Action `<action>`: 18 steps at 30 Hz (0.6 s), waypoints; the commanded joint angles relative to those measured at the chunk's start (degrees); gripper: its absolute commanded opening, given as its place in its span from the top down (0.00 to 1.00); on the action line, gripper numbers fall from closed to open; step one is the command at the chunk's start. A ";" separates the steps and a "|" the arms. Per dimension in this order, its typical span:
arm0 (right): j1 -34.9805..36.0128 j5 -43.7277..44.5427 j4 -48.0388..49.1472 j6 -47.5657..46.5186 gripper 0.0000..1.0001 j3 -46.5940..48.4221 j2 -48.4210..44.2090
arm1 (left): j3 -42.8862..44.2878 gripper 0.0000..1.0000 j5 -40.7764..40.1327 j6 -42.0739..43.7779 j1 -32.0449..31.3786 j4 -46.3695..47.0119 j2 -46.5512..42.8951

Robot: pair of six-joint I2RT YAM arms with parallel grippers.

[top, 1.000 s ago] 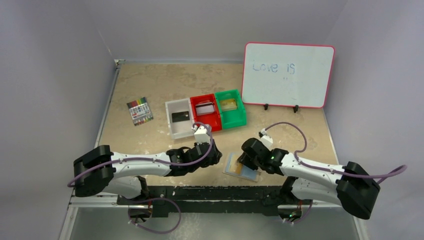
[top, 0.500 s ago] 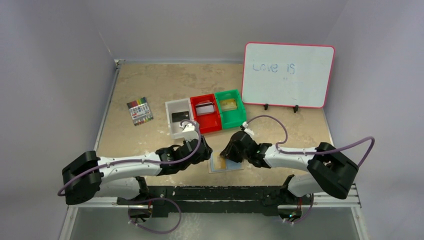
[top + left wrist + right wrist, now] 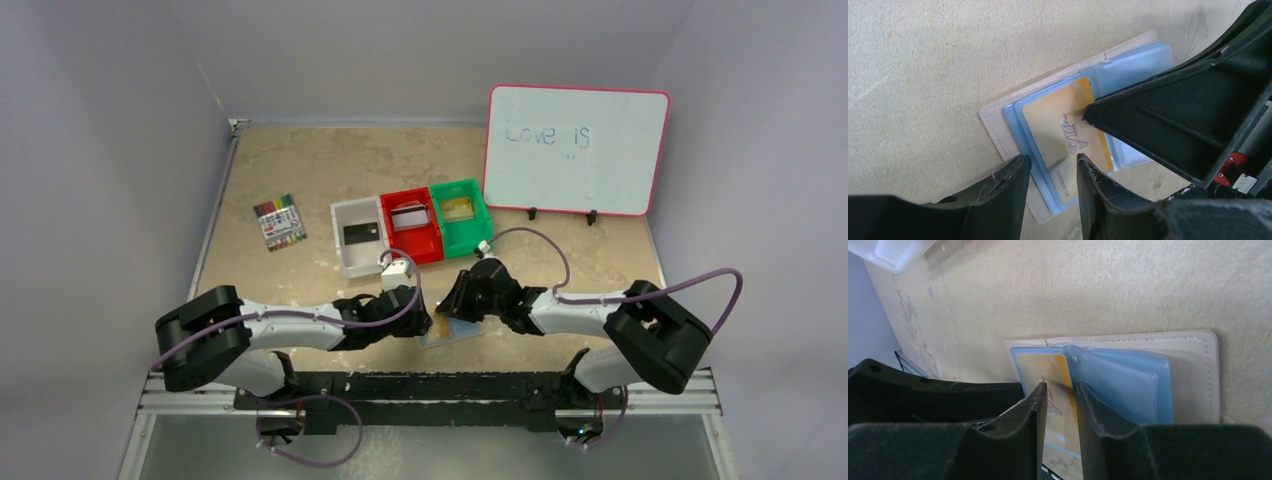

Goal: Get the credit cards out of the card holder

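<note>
The card holder [image 3: 447, 337] lies open on the table near the front edge, beige outside [image 3: 998, 125], pale blue sleeves inside [image 3: 1128, 385]. A gold card [image 3: 1053, 125] sits in its left sleeve and also shows in the right wrist view [image 3: 1048, 370]. My left gripper [image 3: 425, 322] is open by a narrow gap [image 3: 1053, 167] at the holder's left edge. My right gripper [image 3: 452, 305] is open by a narrow gap [image 3: 1060, 390], its tips on the gold card. A black card [image 3: 360, 234], a silver-grey card [image 3: 408, 216] and a gold card [image 3: 459, 208] lie in the bins.
A white bin [image 3: 345, 250], a red bin [image 3: 425, 248] and a green bin [image 3: 480, 238] stand in a row just behind the grippers. A pack of coloured markers [image 3: 280, 222] lies at the left. A whiteboard [image 3: 575, 150] stands at the back right.
The right gripper swung left, and the card holder slid left with it. The left gripper drew back left, then came in to the holder's left edge.
</note>
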 commanded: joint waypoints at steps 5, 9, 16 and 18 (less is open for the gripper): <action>-2.08 -5.48 3.84 -5.29 0.73 -1.01 2.61 | 3.24 0.64 3.31 0.25 0.40 2.02 5.54; -3.06 -6.61 5.09 -5.84 0.75 -2.10 1.60 | 4.10 0.73 2.45 0.91 0.44 0.74 7.37; -5.18 -9.65 8.05 -6.91 0.82 -4.05 -0.37 | 4.34 0.84 1.94 1.50 0.41 0.33 8.65; -5.67 -10.70 9.06 -7.04 0.85 -4.71 -0.53 | 4.86 0.88 2.31 2.13 0.37 0.13 9.47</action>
